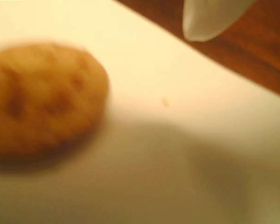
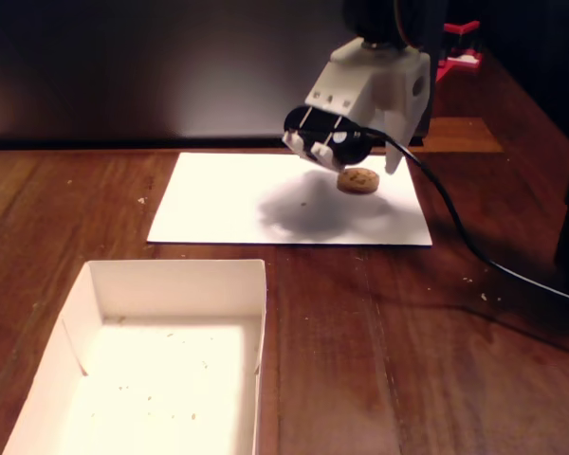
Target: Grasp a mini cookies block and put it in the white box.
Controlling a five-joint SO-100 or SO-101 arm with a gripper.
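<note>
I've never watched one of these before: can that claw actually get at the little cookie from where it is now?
Probably yes. The gripper hangs right over the cookie, which lies alone on the white paper sheet with nothing around it. The wrist view shows one fingertip beside it, not touching.

Fixed view, as I see it: cookie lies on paper sheet, toward its right end. Gripper hangs directly over/behind the cookie. Sheet sits at rear-centre of table. Box sits in front, to the left, apart from sheet. Cable runs right from gripper across table.
</note>
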